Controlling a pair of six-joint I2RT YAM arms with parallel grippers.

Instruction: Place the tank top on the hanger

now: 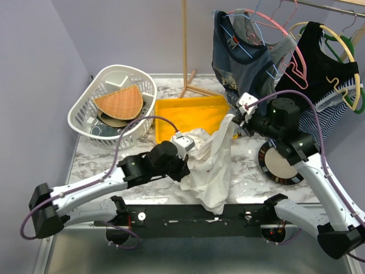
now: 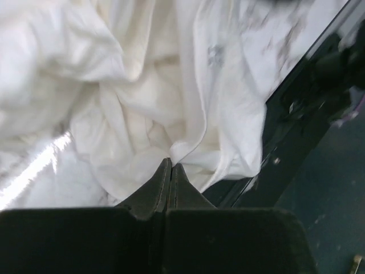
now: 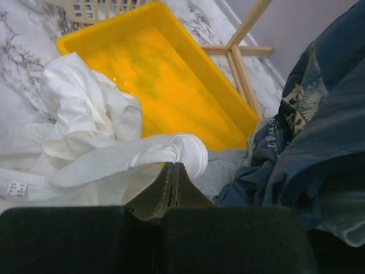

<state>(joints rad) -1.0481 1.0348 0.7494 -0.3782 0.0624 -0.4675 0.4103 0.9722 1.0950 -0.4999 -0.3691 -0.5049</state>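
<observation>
The off-white tank top (image 1: 210,165) hangs stretched between my two grippers and trails down over the table's front edge. My left gripper (image 1: 183,146) is shut on a bunched fold of it; in the left wrist view the gripper (image 2: 171,163) pinches the tank top (image 2: 142,85). My right gripper (image 1: 236,118) is raised near the yellow tray's right corner; in the right wrist view this gripper (image 3: 174,165) is shut on a twisted strap loop (image 3: 185,149). A slim pink wire hanger part (image 1: 295,67) shows on the rack at the back right, mostly hidden by clothes.
A yellow tray (image 1: 171,117) sits behind the tank top and also shows in the right wrist view (image 3: 171,85). A white basket (image 1: 80,111) stands at the back left. A wooden stand (image 1: 185,45), a blue-grey shirt (image 1: 239,57), a black top (image 1: 319,57), a yellow hanger (image 1: 355,57) and a round cream plate with a dark rim are nearby.
</observation>
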